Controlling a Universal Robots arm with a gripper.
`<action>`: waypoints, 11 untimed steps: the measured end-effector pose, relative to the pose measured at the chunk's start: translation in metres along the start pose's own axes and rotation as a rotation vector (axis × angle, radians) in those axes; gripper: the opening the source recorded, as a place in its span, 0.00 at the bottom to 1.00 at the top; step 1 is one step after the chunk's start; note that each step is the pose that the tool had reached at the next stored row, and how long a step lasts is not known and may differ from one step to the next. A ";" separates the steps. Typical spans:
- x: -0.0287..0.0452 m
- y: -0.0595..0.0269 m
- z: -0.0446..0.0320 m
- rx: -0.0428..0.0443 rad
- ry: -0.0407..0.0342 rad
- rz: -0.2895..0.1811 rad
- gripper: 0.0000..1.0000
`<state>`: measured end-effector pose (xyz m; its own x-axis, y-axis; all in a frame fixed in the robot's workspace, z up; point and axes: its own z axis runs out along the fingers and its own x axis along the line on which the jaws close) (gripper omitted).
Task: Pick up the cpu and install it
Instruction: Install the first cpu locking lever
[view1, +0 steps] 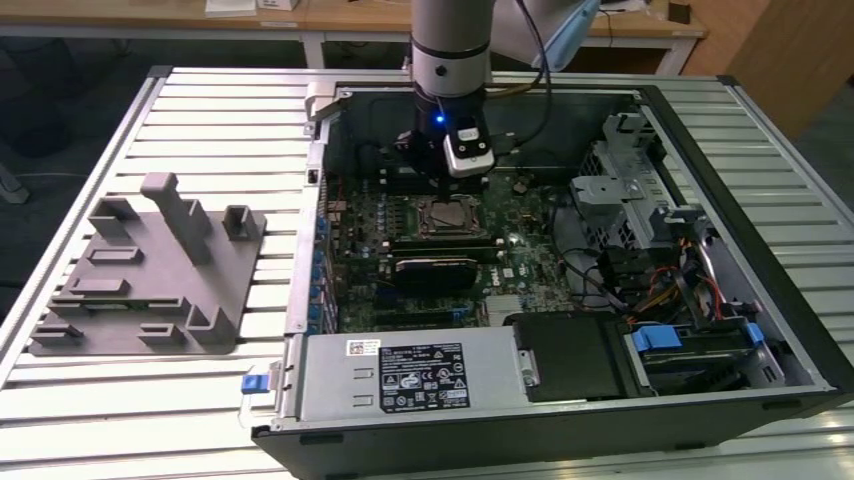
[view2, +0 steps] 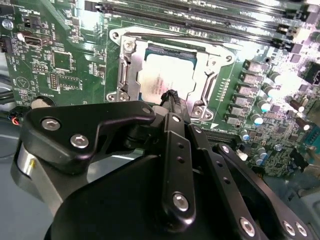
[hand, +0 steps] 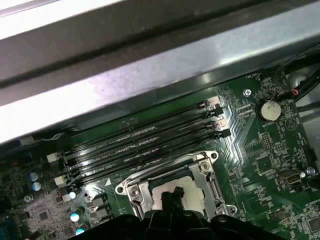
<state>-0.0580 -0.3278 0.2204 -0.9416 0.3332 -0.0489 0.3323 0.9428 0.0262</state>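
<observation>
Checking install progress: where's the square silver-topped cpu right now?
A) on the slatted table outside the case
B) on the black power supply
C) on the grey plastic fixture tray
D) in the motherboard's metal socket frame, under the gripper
D. The square silver-topped cpu sits inside the metal socket frame on the green motherboard, with the gripper right over it in both wrist views.

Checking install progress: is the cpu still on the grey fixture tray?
No, the cpu lies in the motherboard socket, under the end effector.

cpu in socket, claw just above
</observation>
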 end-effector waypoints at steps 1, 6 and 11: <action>-0.0002 0.0001 0.0001 0.0013 -0.0003 -0.008 0.11; -0.0005 0.0001 0.0009 0.0084 -0.0021 -0.063 0.11; -0.0004 0.0002 0.0016 0.0114 -0.0029 -0.136 0.11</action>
<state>-0.0574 -0.3277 0.2189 -0.9779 0.2019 -0.0541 0.2017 0.9794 0.0078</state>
